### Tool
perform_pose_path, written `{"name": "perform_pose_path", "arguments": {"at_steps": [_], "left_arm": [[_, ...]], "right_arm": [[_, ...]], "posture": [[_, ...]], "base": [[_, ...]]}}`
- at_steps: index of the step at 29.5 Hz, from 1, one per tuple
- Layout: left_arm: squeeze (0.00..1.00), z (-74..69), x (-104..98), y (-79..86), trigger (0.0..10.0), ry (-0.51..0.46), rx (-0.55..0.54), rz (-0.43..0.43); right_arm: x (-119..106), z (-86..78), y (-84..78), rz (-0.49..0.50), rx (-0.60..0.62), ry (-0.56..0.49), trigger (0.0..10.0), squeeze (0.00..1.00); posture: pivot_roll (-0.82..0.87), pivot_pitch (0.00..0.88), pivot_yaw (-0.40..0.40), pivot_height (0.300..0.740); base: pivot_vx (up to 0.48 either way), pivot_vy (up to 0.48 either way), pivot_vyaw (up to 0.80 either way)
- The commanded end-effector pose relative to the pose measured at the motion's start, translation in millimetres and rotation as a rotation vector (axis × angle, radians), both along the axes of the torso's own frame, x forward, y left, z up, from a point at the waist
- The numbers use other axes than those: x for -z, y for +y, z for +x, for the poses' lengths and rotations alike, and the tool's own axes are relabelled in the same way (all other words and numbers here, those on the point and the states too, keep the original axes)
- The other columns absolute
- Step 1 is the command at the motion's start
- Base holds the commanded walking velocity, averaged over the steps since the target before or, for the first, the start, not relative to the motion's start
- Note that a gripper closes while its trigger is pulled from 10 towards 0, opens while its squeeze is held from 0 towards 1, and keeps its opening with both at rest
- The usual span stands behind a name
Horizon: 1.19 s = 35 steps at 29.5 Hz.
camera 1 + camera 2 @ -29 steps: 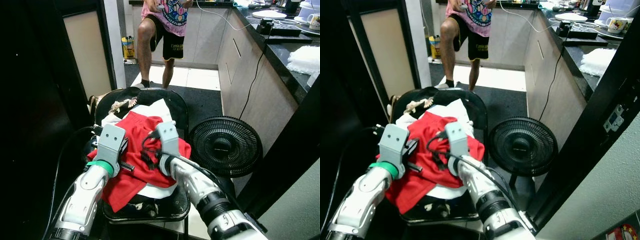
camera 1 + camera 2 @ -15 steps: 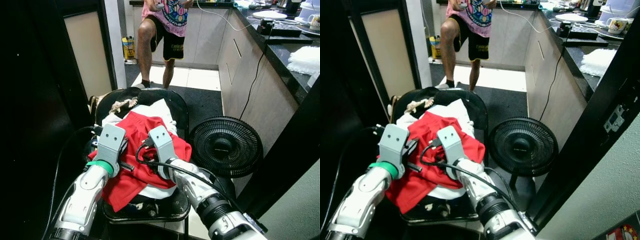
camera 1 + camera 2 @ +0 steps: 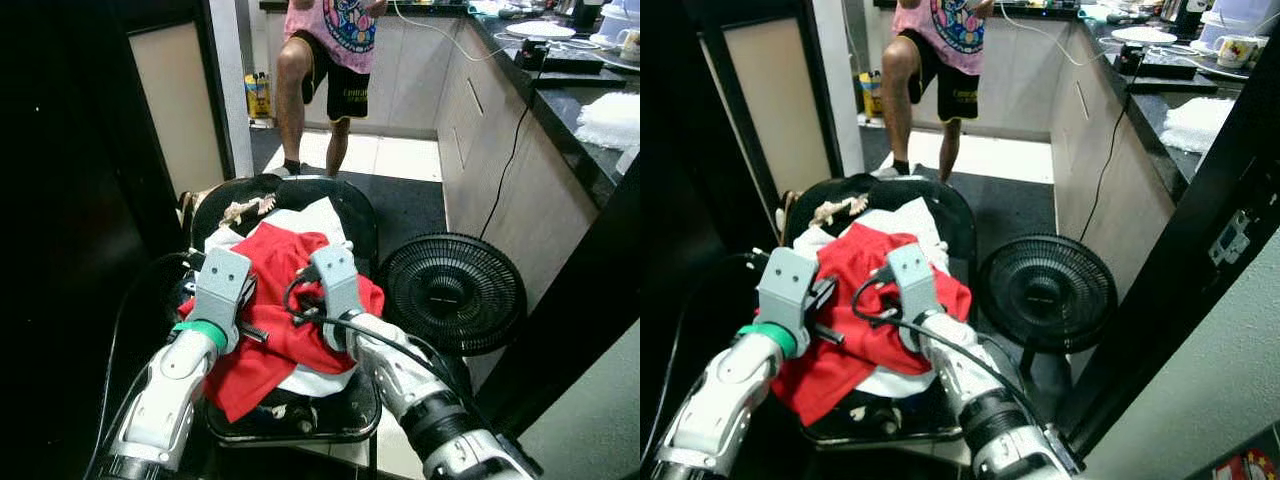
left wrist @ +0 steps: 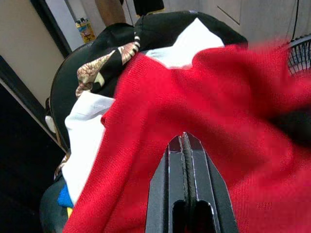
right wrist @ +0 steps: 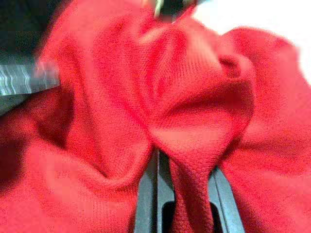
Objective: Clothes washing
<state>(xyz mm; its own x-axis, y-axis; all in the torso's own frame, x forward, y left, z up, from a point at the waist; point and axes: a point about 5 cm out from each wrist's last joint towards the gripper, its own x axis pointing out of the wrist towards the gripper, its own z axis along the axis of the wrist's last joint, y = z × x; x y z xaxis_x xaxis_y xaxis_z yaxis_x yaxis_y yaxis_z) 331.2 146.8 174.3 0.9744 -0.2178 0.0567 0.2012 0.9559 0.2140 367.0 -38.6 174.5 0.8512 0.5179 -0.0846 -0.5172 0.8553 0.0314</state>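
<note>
Right wrist view shows the right gripper pinching a fold of the soft red knit shirt lying on the black round chair, so it should lift slowly and straight up, while the left gripper rests closed and empty over the shirt.

My right gripper has its fingers pinched on a bunched fold of red cloth. The fold passes between them. White fabric shows at one corner. Edges blurred.

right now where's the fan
The fan stands on the floor to the right of the chair of clothes, by the cabinets.
</note>
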Motion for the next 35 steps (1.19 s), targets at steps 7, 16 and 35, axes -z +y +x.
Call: {"name": "perform_pose_path", "arguments": {"at_steps": [7, 16, 35], "left_arm": [[0.00, -3.8, 3, 4.5, 10.0, -0.010, -0.023, -0.027], [0.00, -18.7, -47, 9.3, 10.0, -0.300, -0.028, -0.276], [0.00, -20.1, -63, 9.3, 10.0, -0.222, -0.036, -0.113]], "right_arm": [[-43, -0.9, -27.7, 0.301, 0.105, -0.113, 0.0, 0.00], [-106, -12.4, -92.0, 0.605, 0.329, -0.337, 10.0, 0.00], [-89, -22.6, -106.5, 0.298, 0.437, -0.370, 10.0, 0.00]], "posture": [[-0.02, 0.045, 0.049, 0.740], [-0.02, 0.019, 0.040, 0.740], [-0.02, 0.034, 0.032, 0.740]], "base": [[0.000, 0.000, 0.00], [0.000, 0.000, 0.00], [0.000, 0.000, -0.51]]}}
